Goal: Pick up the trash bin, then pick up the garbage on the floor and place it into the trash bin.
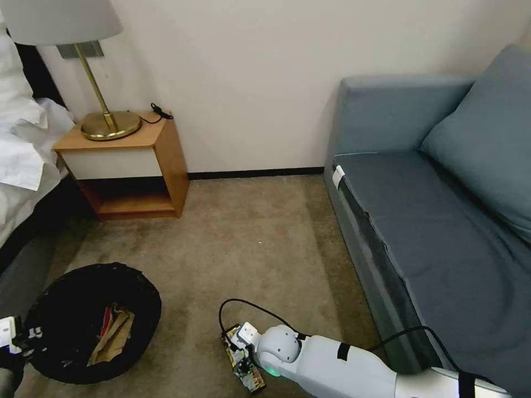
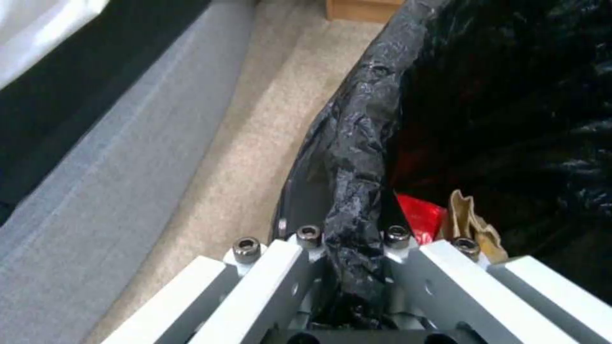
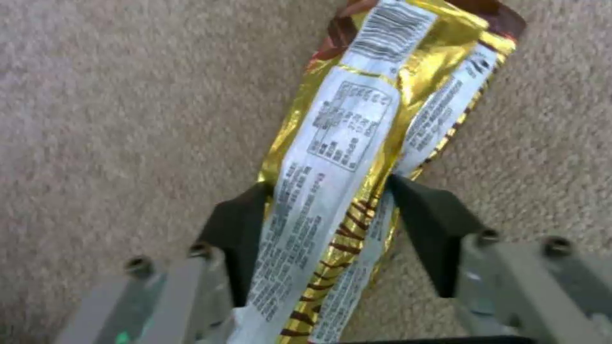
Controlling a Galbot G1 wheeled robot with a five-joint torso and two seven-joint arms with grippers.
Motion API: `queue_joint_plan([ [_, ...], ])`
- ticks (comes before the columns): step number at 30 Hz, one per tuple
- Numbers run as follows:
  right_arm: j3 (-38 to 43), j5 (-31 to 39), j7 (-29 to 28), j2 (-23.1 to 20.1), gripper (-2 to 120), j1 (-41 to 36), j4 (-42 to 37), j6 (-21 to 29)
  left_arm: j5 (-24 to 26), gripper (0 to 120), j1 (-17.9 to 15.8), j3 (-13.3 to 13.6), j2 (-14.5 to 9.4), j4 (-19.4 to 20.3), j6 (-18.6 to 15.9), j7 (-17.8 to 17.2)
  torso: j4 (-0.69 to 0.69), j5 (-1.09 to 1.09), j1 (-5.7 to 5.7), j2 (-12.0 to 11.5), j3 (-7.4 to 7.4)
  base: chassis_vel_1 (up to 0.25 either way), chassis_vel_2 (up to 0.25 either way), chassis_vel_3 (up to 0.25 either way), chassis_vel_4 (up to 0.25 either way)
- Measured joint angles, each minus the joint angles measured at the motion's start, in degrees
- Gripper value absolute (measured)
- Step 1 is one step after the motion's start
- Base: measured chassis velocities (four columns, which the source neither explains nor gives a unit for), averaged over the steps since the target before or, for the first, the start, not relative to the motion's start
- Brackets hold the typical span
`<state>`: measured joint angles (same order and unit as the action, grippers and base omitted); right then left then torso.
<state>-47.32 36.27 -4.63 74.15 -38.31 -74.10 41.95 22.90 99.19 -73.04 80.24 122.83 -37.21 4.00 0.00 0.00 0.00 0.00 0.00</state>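
Note:
The trash bin, round and black with a crinkly bag liner, stands at the lower left on the carpet. Inside it lie a red snack packet and a crumpled brown paper bag. My left gripper is shut on the bin's bag-covered rim, at the bin's left side. A dark-and-gold bar wrapper lies on the floor right of the bin. My right gripper reaches down onto it, its black pads pressing both long edges so the foil buckles up between them.
A wooden nightstand with a brass lamp stands by the back wall. A bed runs along the left, close to the bin. A blue-grey sofa takes up the right side. Open carpet lies between them.

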Motion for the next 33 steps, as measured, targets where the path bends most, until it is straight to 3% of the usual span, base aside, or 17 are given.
queue_joint_plan([
  [13,0.96,-0.67,0.15,-1.06,1,-0.72,-2.0,-0.08,0.04,2,-0.2,0.36,0.3,0.16,-0.03,0.02,0.0,0.0,0.0,0.0,0.0,0.0,0.0,0.0,0.0],
  [25,10.46,-1.86,-0.05,-5.01,0,-3.81,-12.6,-0.81,-0.04,2,-0.04,1.4,0.73,0.06,-0.03,-0.05,0.0,0.0,0.0,0.0,0.0,0.0,0.0,0.0,0.0],
  [33,19.74,-2.12,-2.5,-6.43,0,-7.52,-24.71,-7.2,-0.17,2,0.48,1.83,0.47,0.1,-0.03,-0.11,0.0,0.01,0.0,0.0,0.0,0.0,0.0,0.0,0.0],
])
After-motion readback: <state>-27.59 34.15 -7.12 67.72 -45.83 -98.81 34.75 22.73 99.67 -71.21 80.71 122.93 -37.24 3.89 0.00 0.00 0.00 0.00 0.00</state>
